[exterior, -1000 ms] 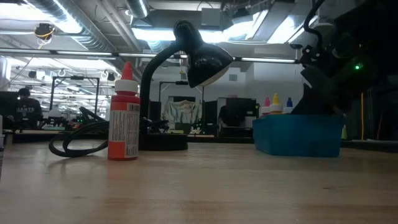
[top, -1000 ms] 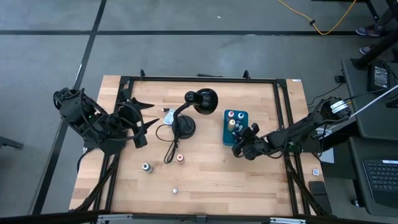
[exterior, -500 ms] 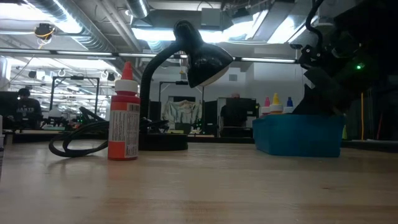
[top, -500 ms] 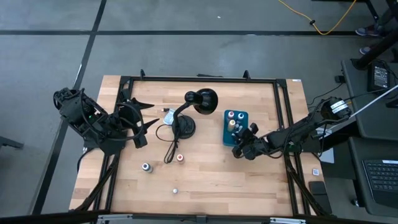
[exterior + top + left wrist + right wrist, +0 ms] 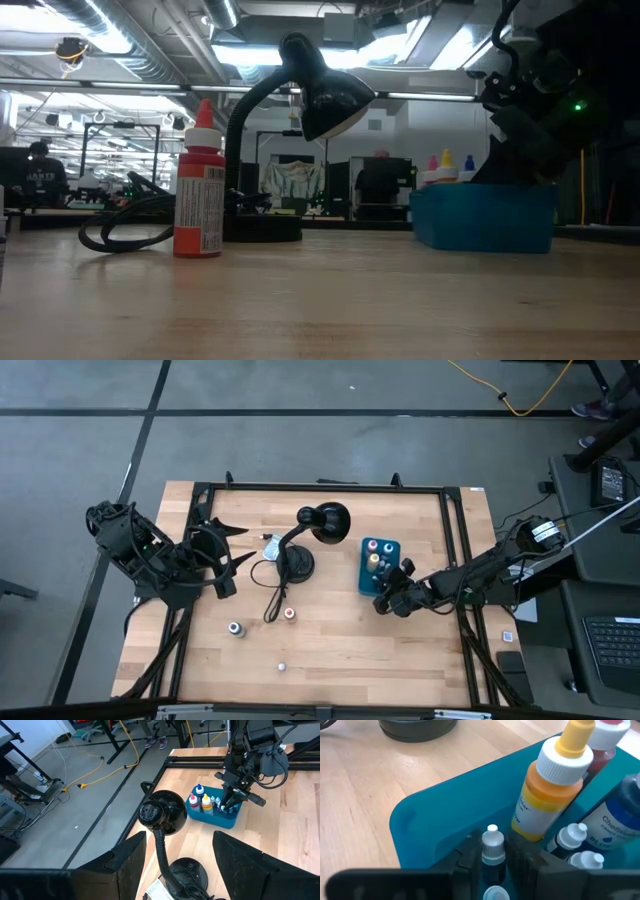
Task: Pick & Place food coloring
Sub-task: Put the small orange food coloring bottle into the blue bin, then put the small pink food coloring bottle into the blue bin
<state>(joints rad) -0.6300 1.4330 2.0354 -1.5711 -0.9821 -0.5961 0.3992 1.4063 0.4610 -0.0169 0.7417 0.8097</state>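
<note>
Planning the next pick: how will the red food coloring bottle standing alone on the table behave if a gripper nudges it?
The red food coloring bottle stands tall on a narrow base, so a high push would probably tip it. Its round body would likely roll once down. It looks like light plastic, so it should slide easily on the smooth wooden table.

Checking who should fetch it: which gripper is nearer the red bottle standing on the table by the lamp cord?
Right. The left gripper waits high above the table; the right gripper is nearer the red bottle, down in the teal box.
</note>
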